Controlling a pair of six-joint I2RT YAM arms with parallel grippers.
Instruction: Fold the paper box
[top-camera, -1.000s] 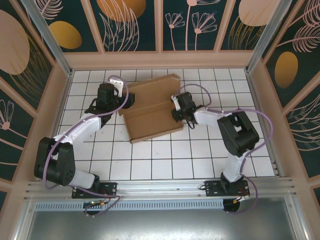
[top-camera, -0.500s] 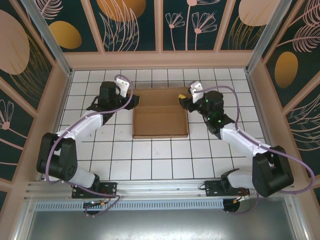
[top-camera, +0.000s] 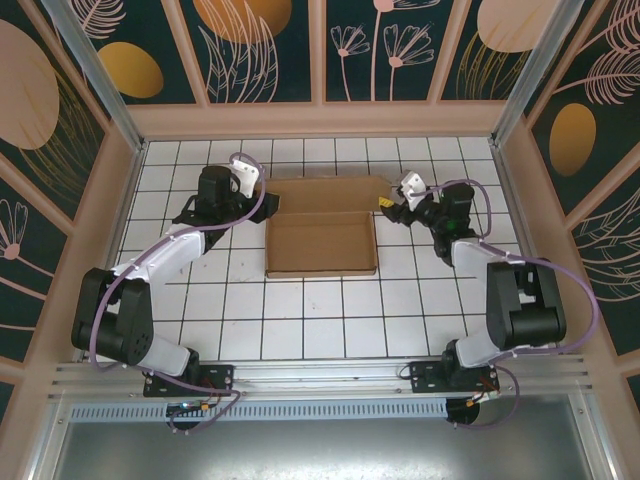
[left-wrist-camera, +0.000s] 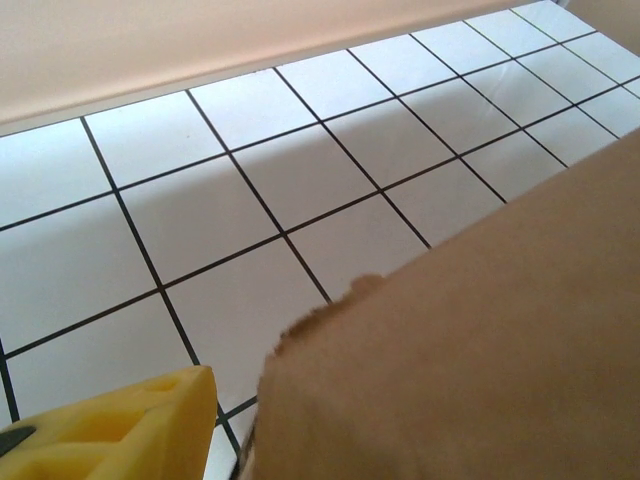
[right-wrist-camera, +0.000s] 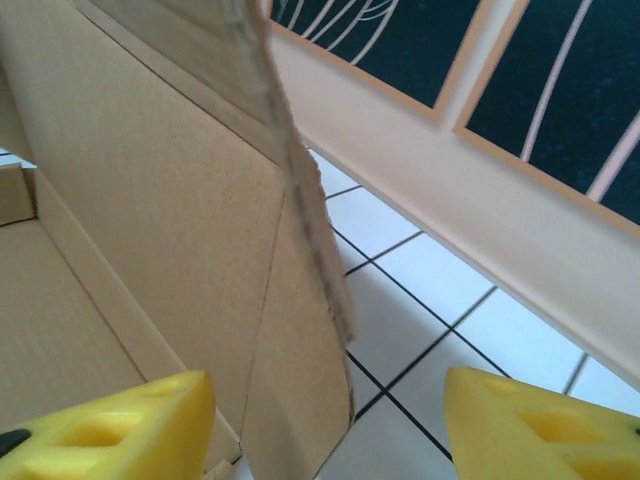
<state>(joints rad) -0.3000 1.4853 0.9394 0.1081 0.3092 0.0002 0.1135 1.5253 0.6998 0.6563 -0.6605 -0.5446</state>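
The paper box (top-camera: 320, 245), plain brown cardboard, lies square in the middle of the tiled floor with its low walls up and a long flap (top-camera: 330, 194) along its far side. My left gripper (top-camera: 260, 197) is at the box's far left corner. In the left wrist view one yellow finger (left-wrist-camera: 120, 430) stands a small gap clear of the cardboard (left-wrist-camera: 480, 340), which hides the other finger. My right gripper (top-camera: 388, 205) is at the far right corner, open. The raised flap's edge (right-wrist-camera: 300, 200) stands between its yellow fingers (right-wrist-camera: 110, 425), touching neither.
White tiled floor (top-camera: 320, 310) spreads in front of the box. Pink walls (top-camera: 320, 120) close it in at the back and sides. The right arm's elbow (top-camera: 520, 295) and the left arm's elbow (top-camera: 110, 320) sit near the front corners.
The box has turned from skewed to square with the tiles. My right arm moved up from the box's right side wall to its far right corner and its gripper opened. The left gripper barely moved.
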